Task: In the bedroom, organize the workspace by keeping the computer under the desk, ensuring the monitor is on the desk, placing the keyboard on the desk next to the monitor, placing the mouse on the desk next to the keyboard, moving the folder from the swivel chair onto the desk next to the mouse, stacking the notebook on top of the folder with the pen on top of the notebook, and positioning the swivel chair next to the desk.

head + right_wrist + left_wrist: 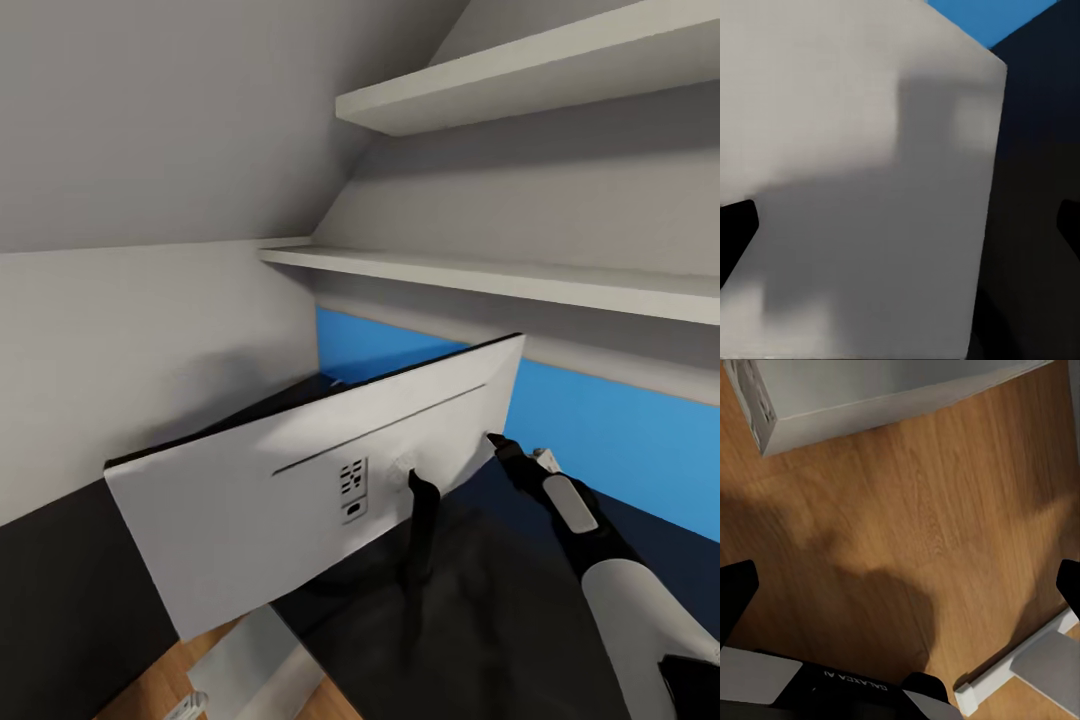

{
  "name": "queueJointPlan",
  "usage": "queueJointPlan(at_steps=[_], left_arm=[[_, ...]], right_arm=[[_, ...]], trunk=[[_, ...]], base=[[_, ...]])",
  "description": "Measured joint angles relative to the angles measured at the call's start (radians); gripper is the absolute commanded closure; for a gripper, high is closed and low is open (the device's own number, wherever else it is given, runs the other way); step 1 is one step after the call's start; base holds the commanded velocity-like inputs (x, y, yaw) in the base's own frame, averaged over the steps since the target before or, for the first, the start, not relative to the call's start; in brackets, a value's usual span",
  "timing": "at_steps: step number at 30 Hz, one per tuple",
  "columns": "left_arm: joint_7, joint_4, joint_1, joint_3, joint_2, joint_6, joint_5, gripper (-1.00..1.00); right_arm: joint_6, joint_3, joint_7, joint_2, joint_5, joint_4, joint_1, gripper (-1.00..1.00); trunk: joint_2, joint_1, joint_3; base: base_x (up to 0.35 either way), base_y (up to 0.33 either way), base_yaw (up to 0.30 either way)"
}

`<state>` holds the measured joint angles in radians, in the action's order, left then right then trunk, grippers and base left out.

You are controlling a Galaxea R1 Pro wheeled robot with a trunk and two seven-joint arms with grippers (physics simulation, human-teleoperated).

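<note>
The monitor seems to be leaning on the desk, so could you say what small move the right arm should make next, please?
Probably close the right gripper on the monitor edge: its open fingers sit there, and the monitor leans tilted over the desk.

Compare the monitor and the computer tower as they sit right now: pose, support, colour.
The monitor stands on the black desk, tilted, its white back facing the head camera; the computer lies low on the wood floor. The monitor is a thin flat panel; the computer is a boxy case. The right gripper sits at the monitor's edge; the left gripper hangs open above the floor near the computer. Both are pale.
</note>
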<state>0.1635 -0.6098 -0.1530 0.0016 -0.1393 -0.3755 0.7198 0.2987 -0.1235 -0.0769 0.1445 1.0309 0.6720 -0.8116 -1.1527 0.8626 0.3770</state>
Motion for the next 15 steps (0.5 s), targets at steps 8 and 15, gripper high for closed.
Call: queueJointPlan(at_steps=[8,15], left_arm=[[0.000,0.000,0.000,0.000,0.000,0.000,0.000,-1.00],[0.000,0.000,0.000,0.000,0.000,0.000,0.000,-1.00]], right_arm=[[0.004,0.114,-0.002,0.000,0.001,0.005,-0.017,-1.00],[0.009,0.195,-0.004,-0.003,0.000,0.007,-0.027,-1.00]], trunk=[[0.000,0.000,0.000],[0.000,0.000,0.000]], base=[[0.001,0.001,0.000],[0.000,0.000,0.000]])
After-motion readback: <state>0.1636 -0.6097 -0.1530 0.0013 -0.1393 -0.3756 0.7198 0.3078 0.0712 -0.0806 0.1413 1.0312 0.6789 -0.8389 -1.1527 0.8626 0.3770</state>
